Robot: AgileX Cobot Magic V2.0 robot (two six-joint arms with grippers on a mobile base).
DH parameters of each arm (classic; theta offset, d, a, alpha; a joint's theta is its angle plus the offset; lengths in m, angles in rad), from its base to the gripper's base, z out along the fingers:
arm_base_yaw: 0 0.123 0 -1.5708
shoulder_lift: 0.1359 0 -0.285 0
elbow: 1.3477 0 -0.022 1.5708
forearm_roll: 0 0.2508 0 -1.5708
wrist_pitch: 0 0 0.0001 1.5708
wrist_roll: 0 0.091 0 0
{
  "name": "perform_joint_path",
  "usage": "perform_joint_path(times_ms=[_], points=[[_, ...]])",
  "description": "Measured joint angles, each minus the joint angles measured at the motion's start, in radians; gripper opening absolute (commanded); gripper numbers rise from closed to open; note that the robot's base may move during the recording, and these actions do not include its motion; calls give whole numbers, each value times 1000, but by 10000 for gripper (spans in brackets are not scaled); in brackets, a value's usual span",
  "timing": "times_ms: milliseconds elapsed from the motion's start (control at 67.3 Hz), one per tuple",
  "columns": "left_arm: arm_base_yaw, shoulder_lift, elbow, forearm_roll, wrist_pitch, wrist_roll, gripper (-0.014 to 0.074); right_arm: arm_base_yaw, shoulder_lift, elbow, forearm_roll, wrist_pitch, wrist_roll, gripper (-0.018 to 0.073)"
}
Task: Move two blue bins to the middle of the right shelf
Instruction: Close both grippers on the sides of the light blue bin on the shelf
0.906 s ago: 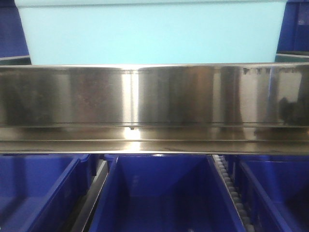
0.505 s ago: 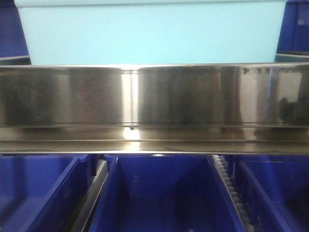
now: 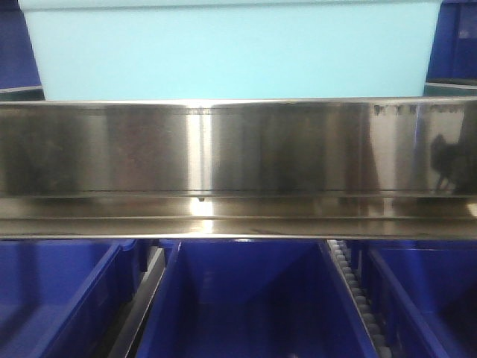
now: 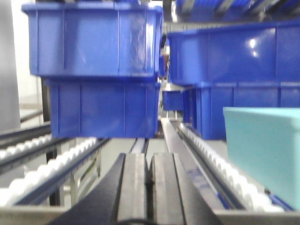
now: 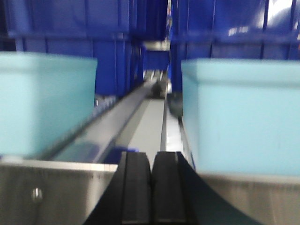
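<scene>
Over the last second almost nothing had changed: in the front view the pale blue bin [image 3: 231, 52] above the steel shelf rail [image 3: 238, 149] had crept a shade to the left, and the dark reflection at the rail's right end had shifted. I took that as a small drift of my own, not a move of the bin. My right gripper [image 5: 151, 187] was pressed fully together on nothing, with that pale blue bin [image 5: 44, 103] ahead to its left and a second pale blue bin [image 5: 243, 117] ahead to its right, both beyond the rail. My left gripper [image 4: 149, 187] was likewise closed and empty, with a pale bin's corner ahead to its right on the rollers [image 4: 220, 164] and dark blue bins [image 4: 93, 42] stacked further ahead. Neither bin was in hand, so I judged the carrying not yet begun.
</scene>
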Motion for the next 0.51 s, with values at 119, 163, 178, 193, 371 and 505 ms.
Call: perform_joint_path(times_ms=[119, 163, 178, 193, 371, 505], points=[[0, 0, -34, 0, 6, 0, -111, 0, 0, 0, 0, -111, 0, -162], [0, 0, -63, 0, 19, 0, -111, 0, -1, 0, 0, -156, 0, -162], [0, 0, -74, 0, 23, 0, -111, 0, -1, 0, 0, -170, 0, -162], [0, 0, -85, 0, 29, 0, -111, 0, -1, 0, 0, -185, 0, -162], [0, 51, -302, 0, 164, 0, -62, 0, -2, -49, 17, -187, 0, -162], [0, 172, -509, 0, 319, 0, 134, 0, 3, -281, 27, 39, 0, -126]])
